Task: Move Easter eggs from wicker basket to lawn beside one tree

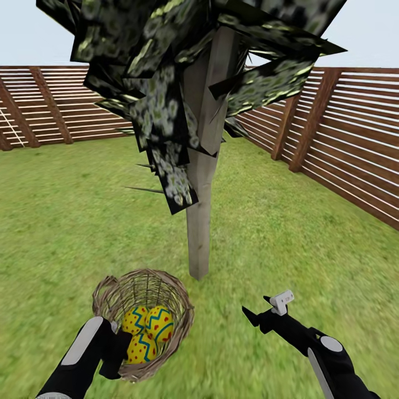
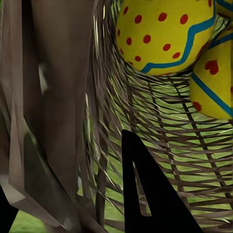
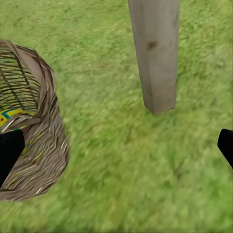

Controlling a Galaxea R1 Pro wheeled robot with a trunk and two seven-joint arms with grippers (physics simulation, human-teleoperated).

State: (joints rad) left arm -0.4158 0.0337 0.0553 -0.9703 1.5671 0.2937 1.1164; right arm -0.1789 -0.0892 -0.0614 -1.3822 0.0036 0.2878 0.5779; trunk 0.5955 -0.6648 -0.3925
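Wicker basket (image 1: pixel 143 323), three eggs (image 1: pixel 148 331), beside tree (image 1: pixel 198 233)

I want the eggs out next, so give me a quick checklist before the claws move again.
1. Three yellow eggs with blue zigzags and red dots all in the brown woven wicker basket: ok.
2. Basket beside the grey-brown bare tree trunk: ok.
3. Left claw gripping the basket rim: ok, one finger sits inside the weave.
4. Right claw open, holding nothing: ok.
5. Mottled green grass at the trunk base bare for eggs: ok.
6. Basket resting on the grass or lifted: cannot tell.
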